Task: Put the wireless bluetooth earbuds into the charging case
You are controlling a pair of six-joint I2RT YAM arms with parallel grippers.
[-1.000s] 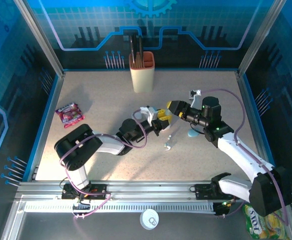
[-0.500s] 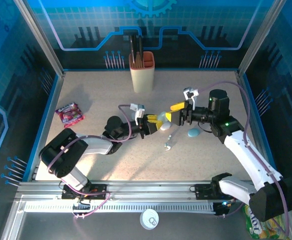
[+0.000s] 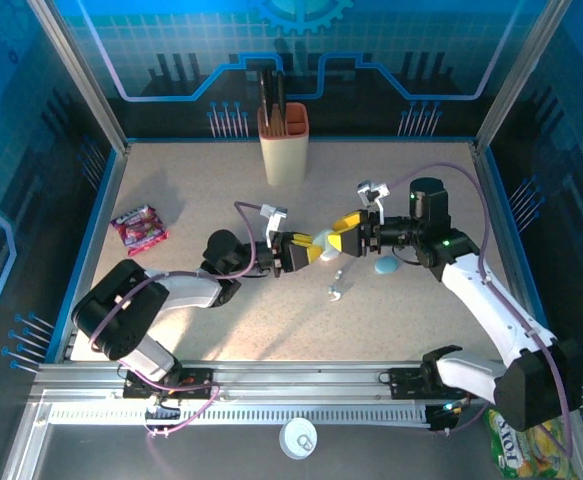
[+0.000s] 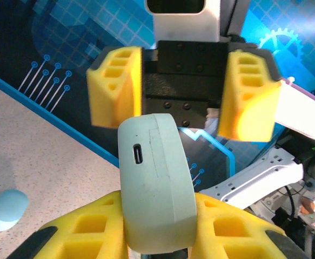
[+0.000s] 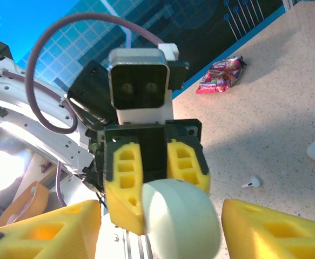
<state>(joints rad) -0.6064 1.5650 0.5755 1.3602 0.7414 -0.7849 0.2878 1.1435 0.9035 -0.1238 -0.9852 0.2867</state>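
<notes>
Fingers [image 4: 81, 229] of the left gripper [image 3: 305, 250] are clamped on the pale charging case [image 3: 324, 243], holding it above the middle of the table [image 3: 191, 190]. Just to its right, the right gripper [image 3: 347, 233] faces it with jaws spread wide, one finger on either side of the case; the right wrist view shows a gap on each side. The left wrist view shows a small port [image 4: 138, 155] in the case's edge, while the right wrist view shows its smooth rounded end. One earbud [image 3: 336, 291] lies on the table below the two grippers, outside the case. Further right rests a pale blue piece [image 3: 386, 266]
</notes>
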